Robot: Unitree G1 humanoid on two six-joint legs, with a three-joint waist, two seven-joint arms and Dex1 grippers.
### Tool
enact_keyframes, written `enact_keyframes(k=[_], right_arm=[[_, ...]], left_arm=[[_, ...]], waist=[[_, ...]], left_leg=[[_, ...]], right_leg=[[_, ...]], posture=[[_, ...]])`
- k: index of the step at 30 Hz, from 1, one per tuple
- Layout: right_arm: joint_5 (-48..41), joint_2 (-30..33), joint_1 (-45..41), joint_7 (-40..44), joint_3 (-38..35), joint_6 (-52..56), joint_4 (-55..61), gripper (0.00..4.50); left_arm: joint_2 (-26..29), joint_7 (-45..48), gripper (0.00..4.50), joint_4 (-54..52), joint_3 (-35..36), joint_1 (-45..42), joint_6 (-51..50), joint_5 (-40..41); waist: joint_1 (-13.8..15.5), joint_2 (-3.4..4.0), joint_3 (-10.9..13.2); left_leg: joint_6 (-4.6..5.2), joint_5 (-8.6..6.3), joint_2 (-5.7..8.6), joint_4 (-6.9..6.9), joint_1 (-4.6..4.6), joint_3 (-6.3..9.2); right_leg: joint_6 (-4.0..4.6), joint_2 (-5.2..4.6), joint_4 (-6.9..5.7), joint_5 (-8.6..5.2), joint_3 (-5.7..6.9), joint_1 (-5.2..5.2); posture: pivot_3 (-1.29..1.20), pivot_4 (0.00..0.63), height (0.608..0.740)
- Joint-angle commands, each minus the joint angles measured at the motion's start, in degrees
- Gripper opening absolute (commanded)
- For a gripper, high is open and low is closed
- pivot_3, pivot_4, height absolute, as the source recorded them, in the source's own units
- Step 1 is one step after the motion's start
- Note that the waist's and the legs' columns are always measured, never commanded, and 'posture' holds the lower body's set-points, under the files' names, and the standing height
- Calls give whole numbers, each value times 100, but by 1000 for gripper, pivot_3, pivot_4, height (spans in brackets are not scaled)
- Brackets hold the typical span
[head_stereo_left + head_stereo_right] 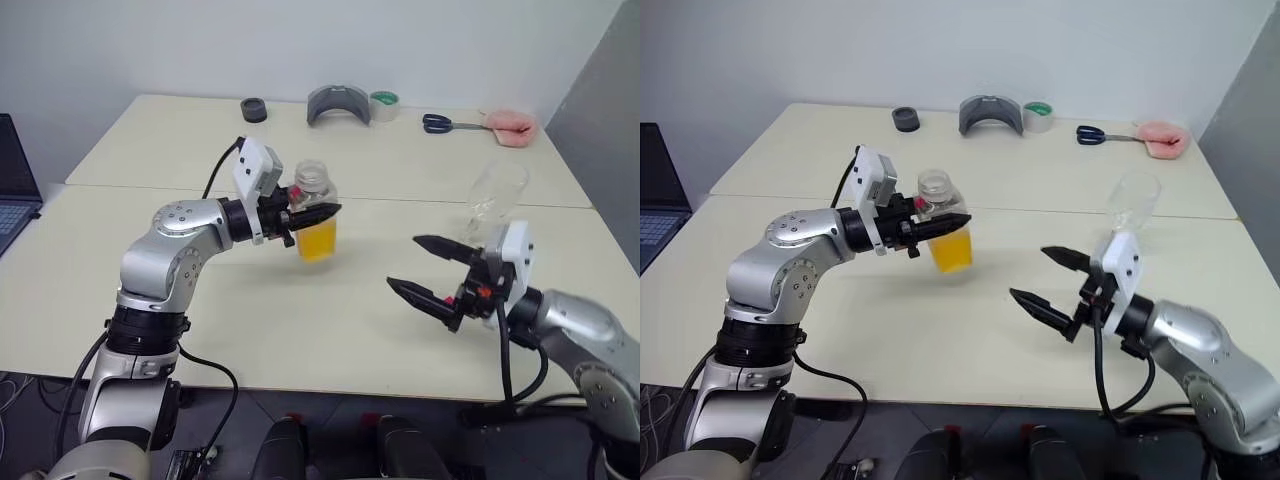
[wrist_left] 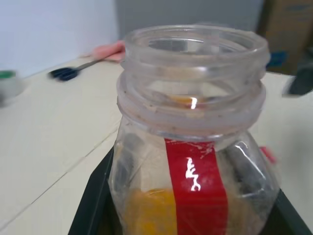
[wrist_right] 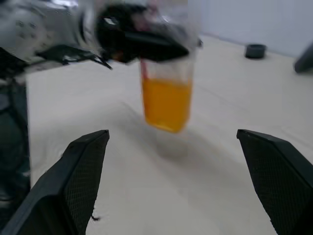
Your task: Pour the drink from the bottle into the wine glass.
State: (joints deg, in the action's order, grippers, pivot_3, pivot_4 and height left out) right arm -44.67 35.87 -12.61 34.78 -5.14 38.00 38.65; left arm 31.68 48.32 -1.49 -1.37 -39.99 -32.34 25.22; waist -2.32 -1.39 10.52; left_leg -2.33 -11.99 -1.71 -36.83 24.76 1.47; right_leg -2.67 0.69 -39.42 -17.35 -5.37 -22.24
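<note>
My left gripper (image 1: 322,212) is shut on the bottle (image 1: 314,200) and holds it roughly upright, clear of the table, left of centre. The bottle is clear plastic with a red label strip (image 2: 198,186) and a wide mouth with no cap on it. The orange drink (image 1: 317,241) fills its lower part. The wine glass (image 1: 495,192) stands at the right, behind my right gripper (image 1: 403,262). That gripper is open, with nothing between its fingers, and points left toward the bottle (image 3: 166,98) from a short way off.
Along the table's far edge lie a small black ring (image 1: 254,109), a grey curved piece (image 1: 337,103), a tape roll (image 1: 384,105), scissors (image 1: 440,123) and a pink cloth (image 1: 510,125). A laptop (image 1: 15,190) sits at the far left. A seam (image 1: 420,201) crosses the table.
</note>
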Motion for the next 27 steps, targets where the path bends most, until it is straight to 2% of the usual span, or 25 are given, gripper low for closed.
enact_keyframes(k=[1, 5, 8, 11, 27], right_arm=[[-538, -52, -714, 83, 158, 360, -91, 4464], [-671, -84, -1260, 206, 316, 522, -324, 4464], [-382, -80, -1471, 290, 540, 460, -574, 4464], [-303, -134, -1634, 379, 627, 402, -747, 4464], [-374, -448, -2085, 161, 670, 689, -722, 4464]], left_arm=[[-29, -967, 1776, 355, 440, -230, 330, -523], [-193, -1957, 1776, 685, 877, -254, 504, -815], [-400, -2545, 1776, 981, 1274, -271, 647, -823], [-456, -2834, 1776, 1219, 1400, -187, 989, -990], [-341, -2882, 1776, 2275, 1698, 259, 2047, -1101]], waist=[[11, 0, 0], [29, -2, 1], [55, -2, 1], [60, -2, 1], [54, -3, 1]], left_leg=[[0, 0, 0, -1, 1, 2], [0, 0, 0, -1, 4, 3], [0, 0, 3, -1, 7, 2], [0, 0, 5, -1, 9, 2], [0, 0, 4, -2, 9, 5]], right_leg=[[0, 0, 1, 0, 2, 1], [1, -3, 0, 1, 5, -3], [1, -16, -1, 1, 10, -3], [0, -30, -2, 1, 15, -3], [0, -35, -9, 3, 22, -4]], posture=[[0, 150, 740], [0, 150, 740], [0, 150, 740], [0, 150, 740], [0, 150, 740]])
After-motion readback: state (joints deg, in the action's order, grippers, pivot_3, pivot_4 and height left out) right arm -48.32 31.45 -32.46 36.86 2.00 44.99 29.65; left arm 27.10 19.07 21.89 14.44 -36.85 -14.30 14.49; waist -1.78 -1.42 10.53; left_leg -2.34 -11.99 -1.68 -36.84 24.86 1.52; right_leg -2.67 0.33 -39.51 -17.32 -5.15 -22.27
